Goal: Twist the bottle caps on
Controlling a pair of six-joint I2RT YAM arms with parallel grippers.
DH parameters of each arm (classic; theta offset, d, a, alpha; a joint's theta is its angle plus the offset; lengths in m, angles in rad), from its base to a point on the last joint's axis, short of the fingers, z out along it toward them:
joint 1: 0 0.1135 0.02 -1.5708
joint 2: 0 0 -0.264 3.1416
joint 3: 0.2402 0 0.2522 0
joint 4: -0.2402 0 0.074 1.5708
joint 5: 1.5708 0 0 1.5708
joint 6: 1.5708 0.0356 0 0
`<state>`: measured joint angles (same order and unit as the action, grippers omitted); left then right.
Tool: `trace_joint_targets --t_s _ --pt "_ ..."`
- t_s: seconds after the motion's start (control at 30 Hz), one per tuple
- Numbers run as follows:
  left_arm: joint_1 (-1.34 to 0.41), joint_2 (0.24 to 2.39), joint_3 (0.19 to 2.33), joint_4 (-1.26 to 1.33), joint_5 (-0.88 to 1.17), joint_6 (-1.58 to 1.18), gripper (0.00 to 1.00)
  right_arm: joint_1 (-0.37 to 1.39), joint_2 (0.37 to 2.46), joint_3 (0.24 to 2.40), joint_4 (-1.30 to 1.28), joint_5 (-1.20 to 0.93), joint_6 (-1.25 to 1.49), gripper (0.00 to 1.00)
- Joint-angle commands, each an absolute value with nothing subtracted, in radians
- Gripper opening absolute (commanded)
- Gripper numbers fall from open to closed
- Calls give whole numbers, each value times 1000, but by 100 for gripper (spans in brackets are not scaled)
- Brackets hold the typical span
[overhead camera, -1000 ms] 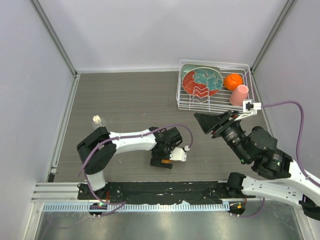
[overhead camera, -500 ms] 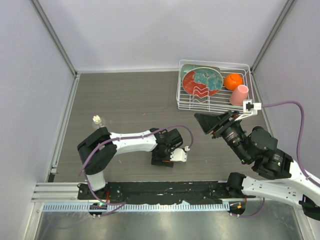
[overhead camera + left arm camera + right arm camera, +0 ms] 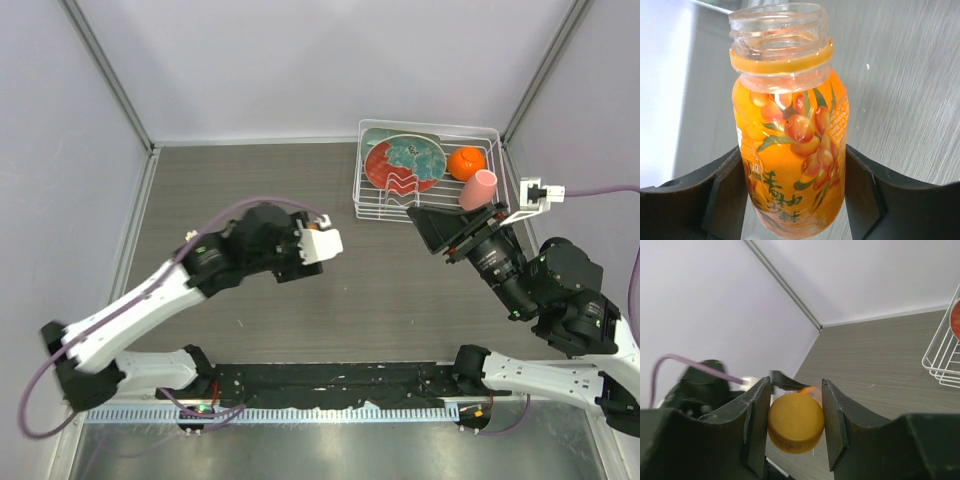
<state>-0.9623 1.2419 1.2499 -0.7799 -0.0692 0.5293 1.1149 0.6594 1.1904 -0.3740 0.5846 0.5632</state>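
Note:
My left gripper [image 3: 308, 243] is shut on the translucent orange bottle [image 3: 790, 165] and holds it above the table. The bottle stands upright between the fingers [image 3: 867, 195], its neck [image 3: 777, 30] open and capless. In the top view only its orange top [image 3: 314, 226] shows. My right gripper [image 3: 432, 228] is shut on the orange cap [image 3: 796, 429], held off the table and facing the left gripper; a blurred orange bit of the bottle [image 3: 810, 389] shows just behind the cap. The clear bottle [image 3: 190, 236] stands at the left, partly hidden by the left arm. The cream-white cap is in view at the left.
A white wire rack [image 3: 497, 131] stands at the back right with a red and teal plate [image 3: 405, 160], an upturned orange bowl [image 3: 466, 162] and a pink cup [image 3: 479, 189]. Grey walls close the table at left, back and right.
The left arm has lifted off the table with the orange bottle and swung up and a little back. The right gripper has shifted a little right and farther back.

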Motion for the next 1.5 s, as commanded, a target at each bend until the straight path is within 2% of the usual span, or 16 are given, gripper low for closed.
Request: trace_joint_targets --t_s 0.0,0.07,0.13,0.17,0.33,0.43,0.6,0.8,0.97,1.2,1.47 --pt "-959 1031 1263 -779 32 460 44 1114 730 1278 -416 523 496 26" --pt "-959 932 1183 -683 116 361 41 1114 779 1318 -434 488 479 26" --pt "-957 873 1109 -608 184 284 41 1115 831 1360 -459 459 462 26" --pt "-959 839 1038 -530 224 259 47 1115 847 1376 -469 447 459 26" --pt "-957 739 925 -359 247 92 59 1115 917 1448 -508 367 420 26" --pt "-957 719 879 -275 279 -38 56 1115 949 1456 -506 319 400 26" --pt "-957 683 789 -80 389 -162 44 1137 997 1453 -483 265 361 26" --pt "-957 660 723 -5 521 -114 39 1218 1031 1460 -414 278 311 25" --pt "-959 631 649 124 540 -94 39 1287 1055 1439 -327 320 276 25" --pt "-954 585 623 124 609 -40 38 1342 1037 1309 -154 356 229 25" --pt "-931 554 600 173 638 -14 37 1405 1051 1255 -48 383 186 24"
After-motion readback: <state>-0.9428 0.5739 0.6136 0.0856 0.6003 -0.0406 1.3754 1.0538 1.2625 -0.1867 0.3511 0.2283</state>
